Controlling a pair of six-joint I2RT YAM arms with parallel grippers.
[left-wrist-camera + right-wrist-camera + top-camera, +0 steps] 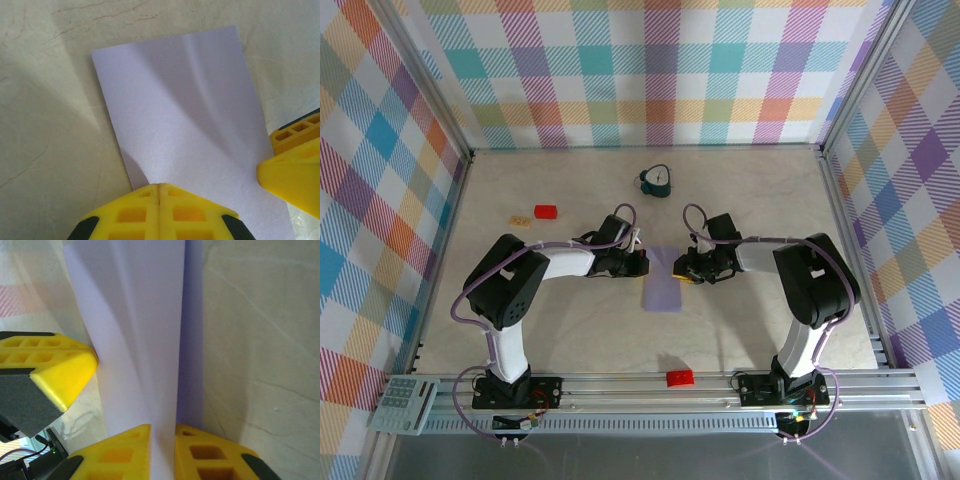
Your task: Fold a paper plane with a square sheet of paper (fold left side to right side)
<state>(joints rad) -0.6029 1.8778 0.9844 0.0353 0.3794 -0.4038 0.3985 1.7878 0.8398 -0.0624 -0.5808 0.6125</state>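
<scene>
Left claw (159, 189), clenched empty, is being pressed onto the square sheet of paper (665, 280), lying mid-desk (520, 320) between both claws. Its edge is being grasped by right claw (162, 435). Left-to-right fold judged under way; flattening and creasing being called for next. Paper: thin, matte lavender, bowed

No text, label or number is readable. The small teal clock (657, 181) shows a pale dial, and the grey keypad (404, 404) shows keys, all too small to read.
</scene>
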